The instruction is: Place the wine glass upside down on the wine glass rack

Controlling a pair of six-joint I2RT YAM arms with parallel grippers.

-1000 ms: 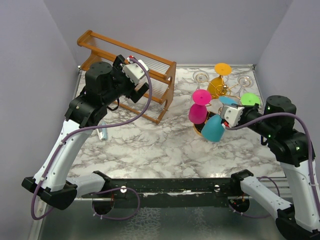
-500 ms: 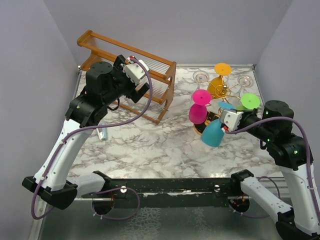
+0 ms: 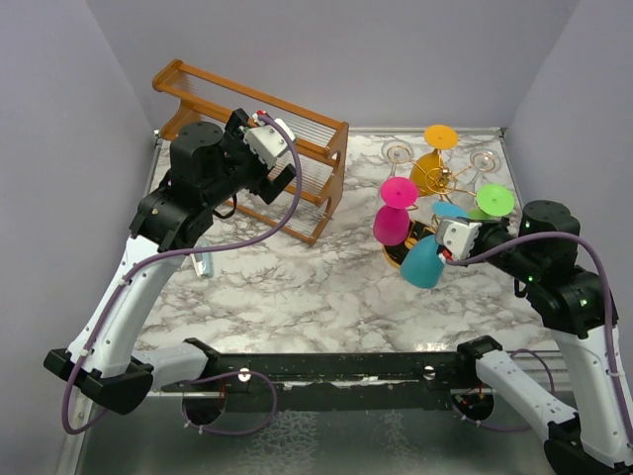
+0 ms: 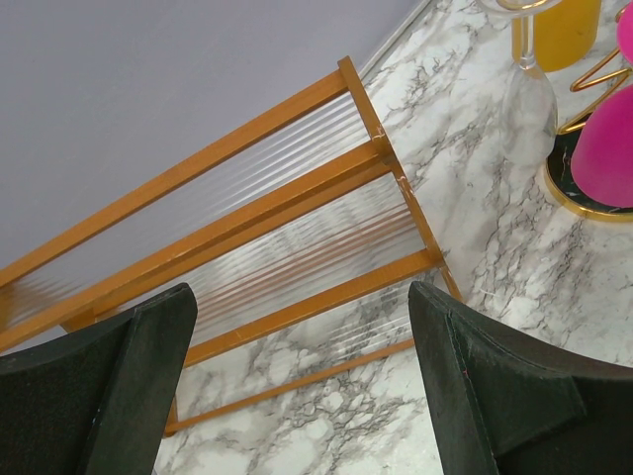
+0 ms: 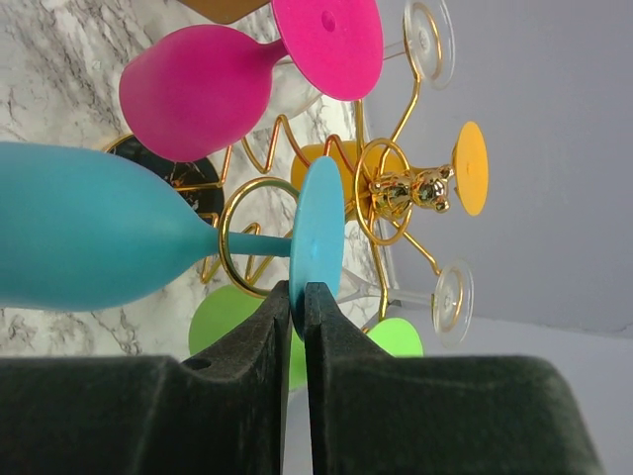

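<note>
Marble table [image 3: 297,287], plain walls. Teal wine glass [image 5: 89,237] tilted bowl-down, stem inside gold loop of wine glass rack [image 5: 396,188]. Your right gripper [image 5: 297,289] clamped on foot rim: settle foot onto loop before releasing, withdraw clear of pink glass [image 5: 198,89]. Left gripper [image 4: 302,297] spread wide, idle.

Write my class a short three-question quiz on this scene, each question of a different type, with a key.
1. True or false: the left gripper is holding a glass.
2. Which glass does the right gripper pinch by its foot? A) pink B) blue C) yellow
3. Fill in: the blue wine glass has its stem passing through a gold ___ of the wine glass rack.
Key: 1 false, it is open with nothing between its fingers; 2 B; 3 loop.
</note>
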